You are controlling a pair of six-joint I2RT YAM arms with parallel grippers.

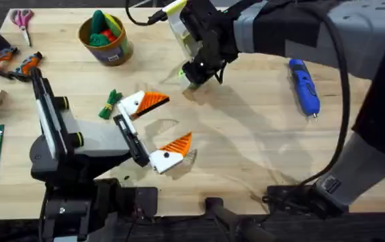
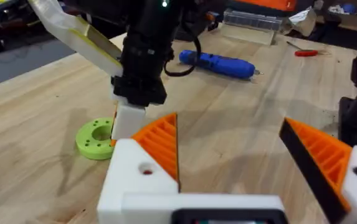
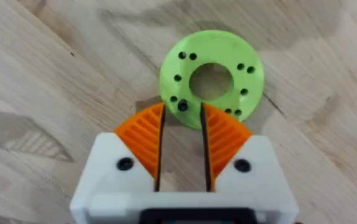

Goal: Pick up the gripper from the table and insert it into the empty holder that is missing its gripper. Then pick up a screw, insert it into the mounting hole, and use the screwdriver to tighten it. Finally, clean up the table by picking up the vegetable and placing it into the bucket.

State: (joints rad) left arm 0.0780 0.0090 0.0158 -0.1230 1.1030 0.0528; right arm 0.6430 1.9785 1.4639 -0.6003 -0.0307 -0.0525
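Tan-yellow and round, the bucket [image 1: 106,40] is seen at the far left of the pale wood counter [image 1: 246,141], with the green vegetable [image 1: 109,104] lying nearer on the boards, its long axis running slantwise, just beside the left gripper [image 1: 165,128], whose orange ribbed fingers [image 1: 153,101] are spread wide and released, nothing held between them. Toward the middle, the right gripper [image 3: 181,134] is lowered over the lime-green disc [image 3: 212,78], its fingers drawn near together with a narrow gap left, their tips at the disc's rim. At the right, the blue cylindrical screwdriver [image 1: 304,86] lies with its long axis front to back, its thin metal tip pointed toward the near edge.
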